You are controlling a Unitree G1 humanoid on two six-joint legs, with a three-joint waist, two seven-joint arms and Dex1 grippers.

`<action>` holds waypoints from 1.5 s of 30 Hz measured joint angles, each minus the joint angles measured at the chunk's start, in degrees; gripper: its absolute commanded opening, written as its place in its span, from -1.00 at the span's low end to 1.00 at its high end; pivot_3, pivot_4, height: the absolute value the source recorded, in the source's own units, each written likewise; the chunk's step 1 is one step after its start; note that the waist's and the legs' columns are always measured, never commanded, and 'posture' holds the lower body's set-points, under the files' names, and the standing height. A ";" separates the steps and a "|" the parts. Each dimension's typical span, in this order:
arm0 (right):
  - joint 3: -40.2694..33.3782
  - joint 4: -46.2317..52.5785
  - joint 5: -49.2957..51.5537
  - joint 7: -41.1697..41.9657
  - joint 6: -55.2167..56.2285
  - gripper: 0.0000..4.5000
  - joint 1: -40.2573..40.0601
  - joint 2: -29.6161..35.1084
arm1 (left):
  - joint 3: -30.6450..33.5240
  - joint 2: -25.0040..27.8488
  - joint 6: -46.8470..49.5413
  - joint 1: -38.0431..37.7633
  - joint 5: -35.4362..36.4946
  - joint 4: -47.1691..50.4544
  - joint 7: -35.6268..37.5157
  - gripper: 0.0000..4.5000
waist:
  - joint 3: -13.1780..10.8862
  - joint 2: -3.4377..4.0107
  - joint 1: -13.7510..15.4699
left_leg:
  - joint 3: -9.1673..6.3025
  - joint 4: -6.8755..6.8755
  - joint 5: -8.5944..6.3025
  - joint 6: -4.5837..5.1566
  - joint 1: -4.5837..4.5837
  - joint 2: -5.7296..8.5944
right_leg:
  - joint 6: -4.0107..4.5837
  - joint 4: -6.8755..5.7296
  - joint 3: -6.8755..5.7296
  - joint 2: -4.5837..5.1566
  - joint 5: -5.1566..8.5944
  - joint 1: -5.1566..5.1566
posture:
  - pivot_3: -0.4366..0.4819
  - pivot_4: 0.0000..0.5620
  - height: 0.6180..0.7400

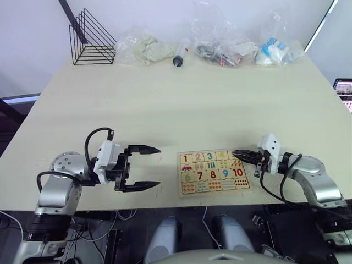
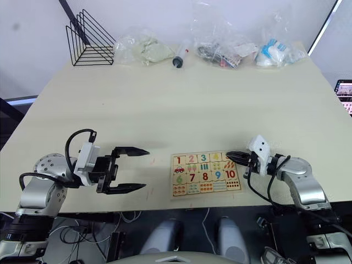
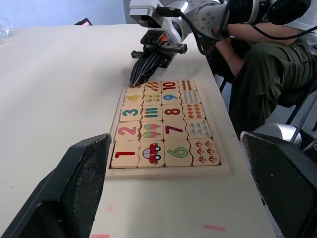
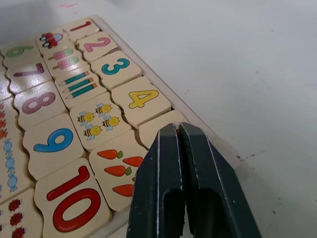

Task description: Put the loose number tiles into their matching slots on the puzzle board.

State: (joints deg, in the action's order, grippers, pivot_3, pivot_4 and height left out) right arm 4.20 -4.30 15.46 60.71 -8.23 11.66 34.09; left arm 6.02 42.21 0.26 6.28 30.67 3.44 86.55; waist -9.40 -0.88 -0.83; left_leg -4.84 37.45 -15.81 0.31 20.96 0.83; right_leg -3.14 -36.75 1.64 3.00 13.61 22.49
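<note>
Far table edge: black wire rack at left, then crumpled plastic bag, syringe, two more clear bags with mixed contents. Person's leg beside table.

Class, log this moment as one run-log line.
left gripper: open, idle | right gripper: shut over 5 tile | puzzle board: tiles 1-4 seated

Head pair: high, tilted down and forward over the tabletop, taking in both arms and the far edge; the two eyes share almost the whole scene, slightly offset sideways. Left wrist camera: low, near the surface, facing across the puzzle board toward the right claw at the board's far end. Right wrist camera: very close, looking down along its own fingers onto the board corner by tile 4. All four views share the board.
</note>
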 measured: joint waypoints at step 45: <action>-21.65 5.61 10.79 -6.13 5.98 0.99 -23.32 1.04 | 10.83 -6.92 -0.25 -19.61 -3.57 -0.38 -30.95 1.00 | -0.01 0.05 0.21 | 0.03 -0.06 -0.01 0.01 -0.07 -0.06 | -0.01 0.03 0.20 0.09 0.03 -0.01 | -0.05 -0.47 1.00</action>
State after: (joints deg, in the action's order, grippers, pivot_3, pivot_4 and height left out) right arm -17.44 1.31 26.25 54.58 -2.25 -11.66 35.13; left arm 16.85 35.29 0.01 -13.33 27.10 3.06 55.60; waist -9.42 -0.83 -0.62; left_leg -4.81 37.38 -15.82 0.32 20.89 0.78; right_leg -3.15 -36.72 1.84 3.09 13.64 22.48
